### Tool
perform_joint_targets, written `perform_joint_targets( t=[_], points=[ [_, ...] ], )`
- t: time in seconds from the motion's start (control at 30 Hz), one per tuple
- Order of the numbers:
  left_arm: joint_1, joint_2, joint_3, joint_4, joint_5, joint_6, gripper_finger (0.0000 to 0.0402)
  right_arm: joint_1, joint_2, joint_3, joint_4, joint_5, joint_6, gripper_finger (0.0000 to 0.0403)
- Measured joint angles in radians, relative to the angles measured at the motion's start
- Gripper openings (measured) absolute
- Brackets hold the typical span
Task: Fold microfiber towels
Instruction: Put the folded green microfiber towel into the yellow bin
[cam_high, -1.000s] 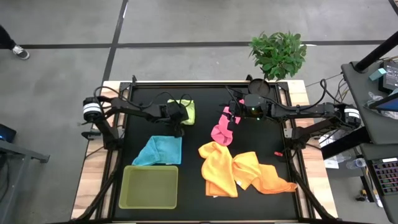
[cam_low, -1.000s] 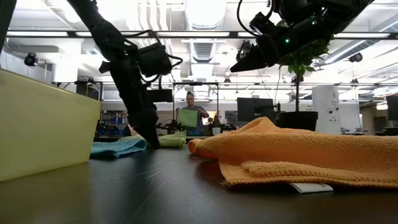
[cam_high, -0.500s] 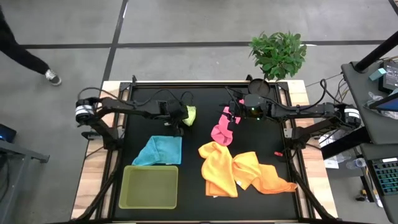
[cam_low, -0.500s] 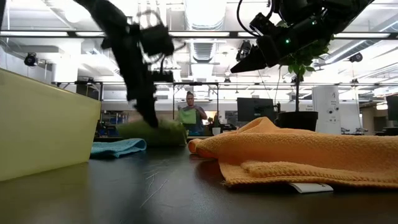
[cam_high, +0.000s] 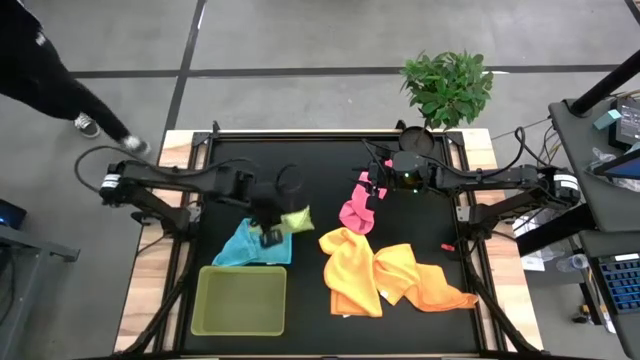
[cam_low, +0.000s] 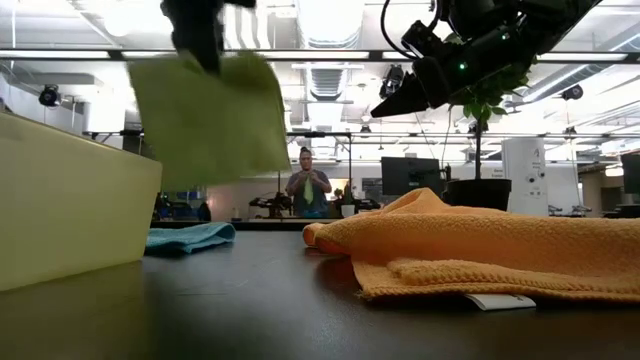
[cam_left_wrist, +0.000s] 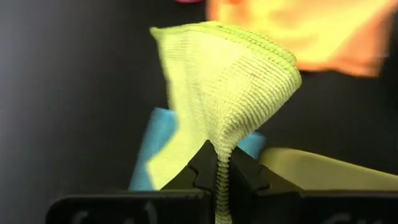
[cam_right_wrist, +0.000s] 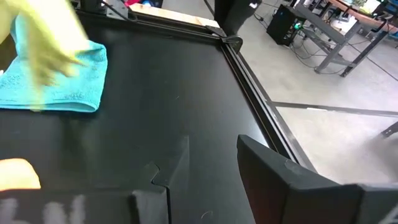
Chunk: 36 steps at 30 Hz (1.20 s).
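- The left gripper (cam_high: 268, 228) is pinching the lime-green microfiber towel (cam_high: 295, 217) between its dark fingers (cam_left_wrist: 200, 167), which are pressing together on a bunched fold of the soft ribbed cloth.
- In the high view this gripper is hanging over the left half of the black table (cam_high: 325, 160), just above the far right corner of the light blue microfiber towel (cam_high: 254, 244), with the lime-green towel trailing to its right.
- In the low view the lime-green towel is hanging clear of the tabletop as a blurred sheet, high above the light blue towel, which is lying flat on the table.
- The rigid translucent lime-green rectangular tray (cam_high: 240, 300) is sitting at the near left of the table, just nearer than the light blue towel.
- The right gripper (cam_high: 375, 186) is waiting over the far middle of the table; its fingers (cam_right_wrist: 292, 180) are standing partly apart with nothing between them.
- The crumpled pink microfiber towel (cam_high: 357, 207) is lying just beside that gripper, on its near side.
- The two orange microfiber towels (cam_high: 420, 280) are lying rumpled and touching each other at the near right.
- A potted green plant (cam_high: 447, 87) is standing beyond the far right edge.
- A person (cam_low: 306, 188) is standing in the room beyond the table.
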Motion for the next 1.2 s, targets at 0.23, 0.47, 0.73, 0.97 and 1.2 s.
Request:
perform_joint_targets(
  t=[0.23,0.47,0.73,0.97,1.2],
  points=[
    [-0.235,-0.031,0.042,-0.045,0.048,-0.296,0.0000,0.000,0.000,0.000,0.001,-0.028,0.015,0.0128],
    [-0.426,-0.033,0.041,-0.217,0.047,-0.596,0.0000,0.000,0.000,0.000,0.003,-0.030,0.058,0.0128],
    [-0.609,0.100,0.006,-0.157,-0.028,-0.723,0.0000,0.003,0.000,0.000,0.001,-0.107,0.096,0.0128],
    [-0.658,0.282,-0.009,-0.077,-0.024,-0.698,0.0000,0.003,0.000,0.000,0.000,-0.108,0.101,0.0128],
    [-0.659,0.296,0.004,-0.072,0.003,-0.641,0.0000,0.003,0.000,0.000,-0.007,-0.108,0.102,0.0128]
  ],
)
